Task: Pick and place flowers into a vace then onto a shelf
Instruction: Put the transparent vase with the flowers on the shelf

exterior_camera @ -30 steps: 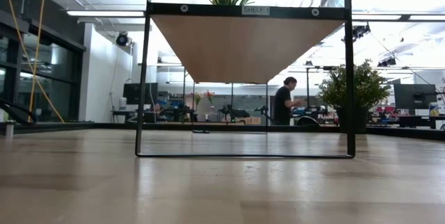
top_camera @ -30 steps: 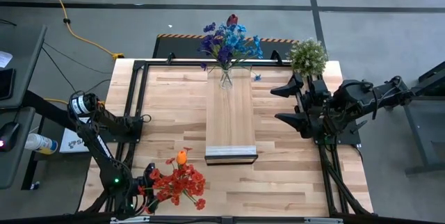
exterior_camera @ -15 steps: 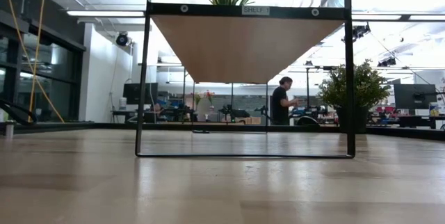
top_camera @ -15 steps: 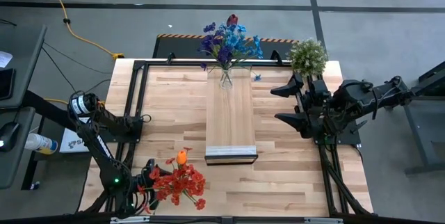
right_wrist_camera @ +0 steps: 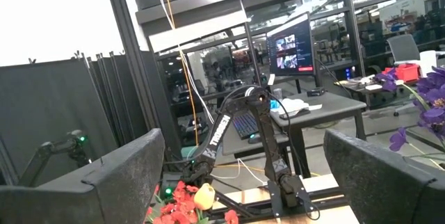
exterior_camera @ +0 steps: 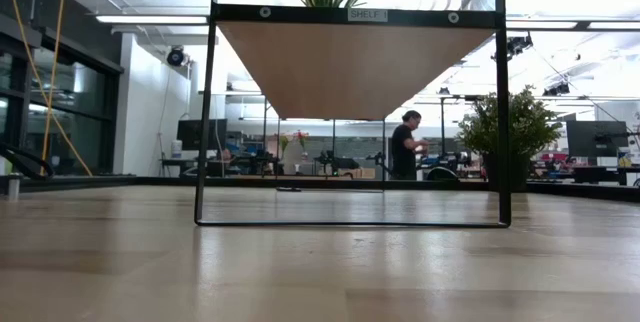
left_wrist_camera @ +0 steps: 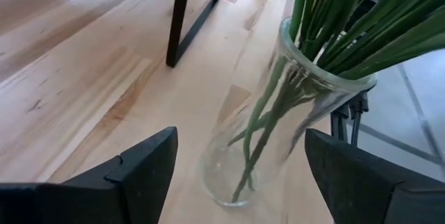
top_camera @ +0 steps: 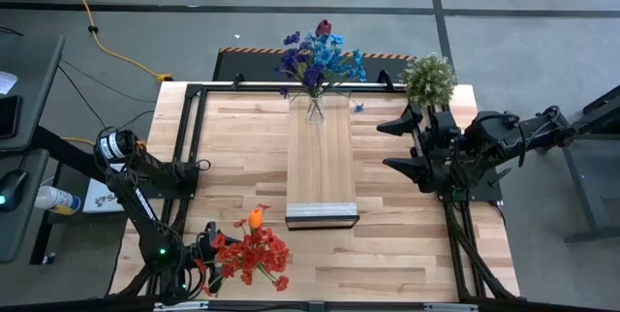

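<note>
A bunch of red and orange artificial flowers (top_camera: 250,251) stands in a clear glass vase (left_wrist_camera: 278,120) on the slatted wooden tabletop (top_camera: 387,225), near its front left corner. Thin green stems crowd the vase's mouth. The left gripper (left_wrist_camera: 240,172) sits low around the vase, its dark fingers (left_wrist_camera: 142,165) spread wide on either side of the glass, not pressing it. A second vase of blue and purple flowers (top_camera: 318,58) stands at the far end of the shelf (top_camera: 322,157), a long light-wood board raised on a black frame. The right gripper (top_camera: 405,144) waits above the table's right side, fingers wide and holding nothing. A bushy potted plant (top_camera: 428,78) stands at the back right corner. Beyond lies an office with desks, monitors and a standing person (exterior_camera: 404,146).
</note>
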